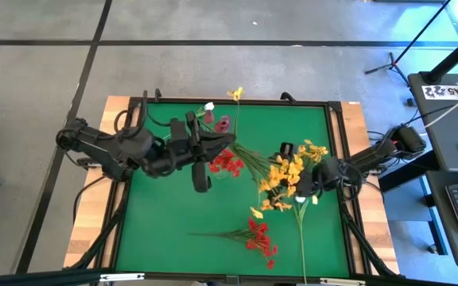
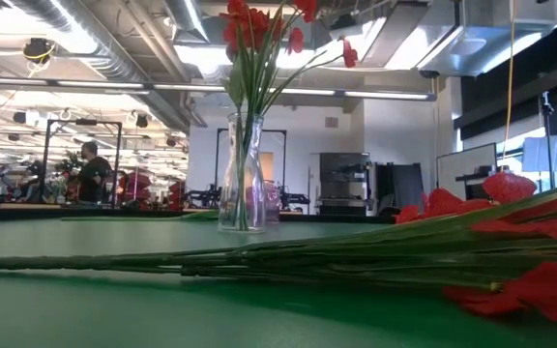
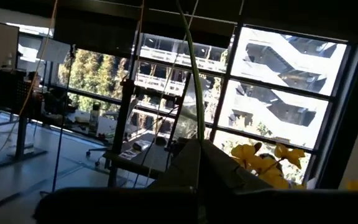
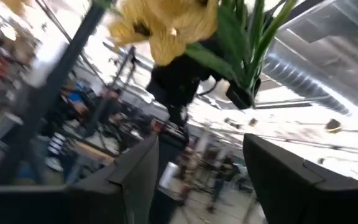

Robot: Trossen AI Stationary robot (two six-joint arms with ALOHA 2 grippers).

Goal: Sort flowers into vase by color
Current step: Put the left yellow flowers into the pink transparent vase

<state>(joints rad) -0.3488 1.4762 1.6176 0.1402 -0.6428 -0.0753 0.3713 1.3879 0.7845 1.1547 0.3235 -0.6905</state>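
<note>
You're looking at two red sprays: one standing in the glass vase point(image 2: 242, 174) near the tabletop's point(image 1: 165, 214) middle, the other point(image 1: 254, 236) lying flat toward the near edge. One yellow spray point(image 1: 286, 176) is held in the air right of the vase, one white-budded stem point(image 1: 301, 226) is running from it to the near edge, and a few single buds point(image 1: 217, 115) are sitting by the far edge. Your left gripper point(image 1: 227, 140) is pinching a thin green stem point(image 3: 191, 68) with jaws fully closed beside the vase, while your right gripper point(image 1: 307, 184) is hovering at the yellow spray with jaws part open.
</note>
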